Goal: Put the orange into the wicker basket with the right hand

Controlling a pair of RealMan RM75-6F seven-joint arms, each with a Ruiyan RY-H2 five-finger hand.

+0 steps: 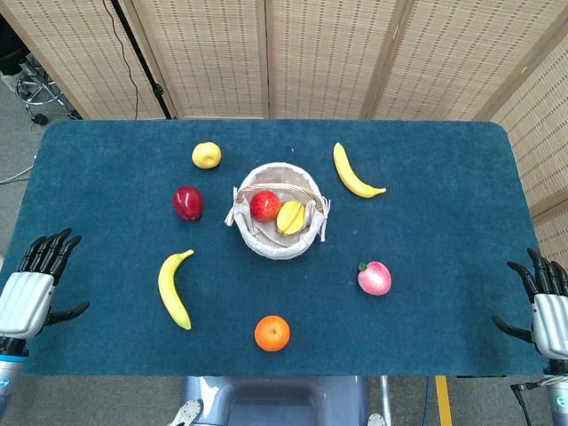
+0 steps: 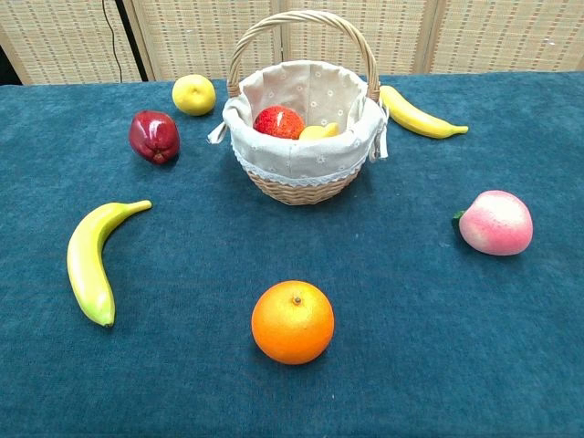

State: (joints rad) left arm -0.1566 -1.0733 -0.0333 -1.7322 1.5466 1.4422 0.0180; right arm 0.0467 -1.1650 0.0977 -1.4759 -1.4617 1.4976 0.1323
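Observation:
The orange (image 1: 272, 333) (image 2: 293, 321) lies on the blue tabletop near the front edge, in front of the wicker basket (image 1: 259, 241) (image 2: 301, 182). The basket has a cloth lining and a hoop handle, and holds a red fruit (image 1: 264, 206) (image 2: 278, 121) and a yellow fruit (image 1: 290, 217) (image 2: 319, 131). My right hand (image 1: 546, 306) rests at the table's right front corner, fingers spread, holding nothing, far from the orange. My left hand (image 1: 31, 284) sits at the left front corner, fingers apart and empty. The chest view shows neither hand.
Around the basket lie a yellow banana (image 1: 173, 288) (image 2: 94, 258) front left, a dark red apple (image 1: 187, 202) (image 2: 153, 136), a lemon (image 1: 206, 154) (image 2: 193, 94), a second banana (image 1: 353, 173) (image 2: 418, 114) back right, and a pink peach (image 1: 374, 278) (image 2: 495, 222) right of the orange.

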